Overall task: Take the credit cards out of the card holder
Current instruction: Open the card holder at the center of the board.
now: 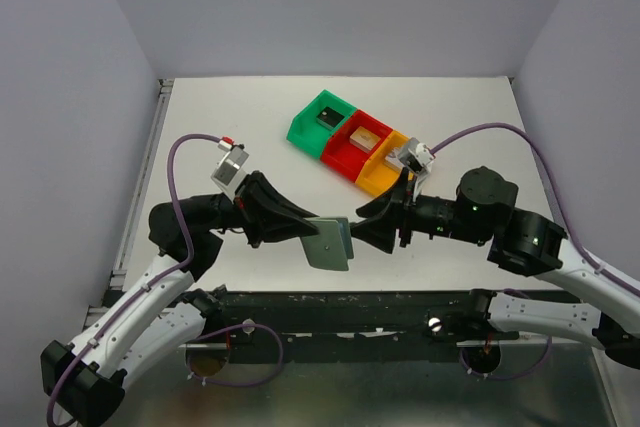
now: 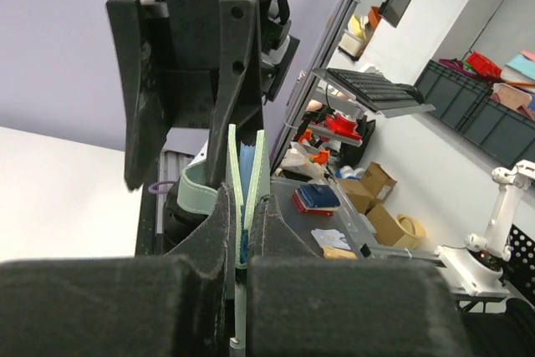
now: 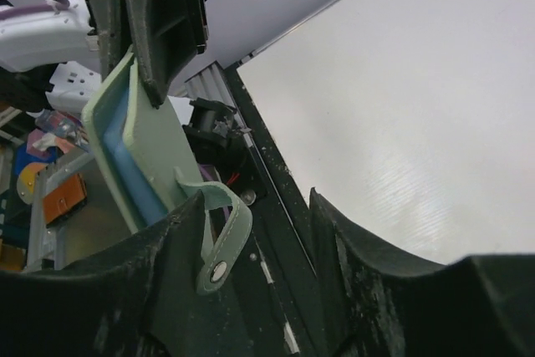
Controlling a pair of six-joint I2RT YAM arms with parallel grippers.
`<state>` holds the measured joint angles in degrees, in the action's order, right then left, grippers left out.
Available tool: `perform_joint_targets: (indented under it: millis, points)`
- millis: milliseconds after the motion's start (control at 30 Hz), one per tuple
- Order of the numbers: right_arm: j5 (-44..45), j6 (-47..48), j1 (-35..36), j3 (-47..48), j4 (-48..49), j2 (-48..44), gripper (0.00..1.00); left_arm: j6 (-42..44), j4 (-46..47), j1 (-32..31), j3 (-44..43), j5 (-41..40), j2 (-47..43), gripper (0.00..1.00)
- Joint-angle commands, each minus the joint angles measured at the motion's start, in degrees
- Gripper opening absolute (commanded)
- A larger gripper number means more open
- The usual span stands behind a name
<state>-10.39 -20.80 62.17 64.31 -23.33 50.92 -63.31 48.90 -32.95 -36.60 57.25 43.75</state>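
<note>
The card holder (image 1: 330,241), pale grey-green with a blue inner layer, hangs in the air above the table's near edge. My left gripper (image 1: 308,230) is shut on its left side; in the left wrist view (image 2: 245,215) the jaws pinch the holder (image 2: 248,169) edge-on. My right gripper (image 1: 362,230) is open at its right edge. In the right wrist view the holder (image 3: 155,144) stands by the left finger (image 3: 125,290), and its snap strap (image 3: 224,240) dangles between the jaws. A black card (image 1: 327,118) lies in the green bin and a tan-gold card (image 1: 364,136) in the red bin. A silver-grey card lies in the orange bin, partly covered by my right wrist.
Three joined bins stand at the table's back middle: green (image 1: 305,127), red (image 1: 340,155) and orange (image 1: 380,179). The right arm's wrist covers part of the orange bin. White walls close the table on three sides.
</note>
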Motion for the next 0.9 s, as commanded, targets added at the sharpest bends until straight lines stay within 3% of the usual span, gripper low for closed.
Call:
perform_joint_targets:
  millis: [0, 267, 467, 867]
  points:
    - [4.23, 0.84, 0.05, -0.15, -0.92, -3.45, 0.63, 1.44, -0.92, 1.04, -1.02, 1.02, -1.12, 0.0]
    - [4.69, 1.28, 0.05, 0.11, -0.49, -7.41, 0.69, 1.0, -1.71, 1.66, -0.93, 1.19, -0.95, 0.0]
    - [0.12, 1.11, 0.05, 1.34, 0.3, -3.2, 0.71, -1.81, 1.89, 1.66, -0.67, 1.46, -0.07, 0.0]
    - [-3.49, 0.14, 0.05, 2.22, 3.03, 1.9, 0.7, -1.11, 0.4, 1.66, -0.84, 1.54, -0.94, 0.0]
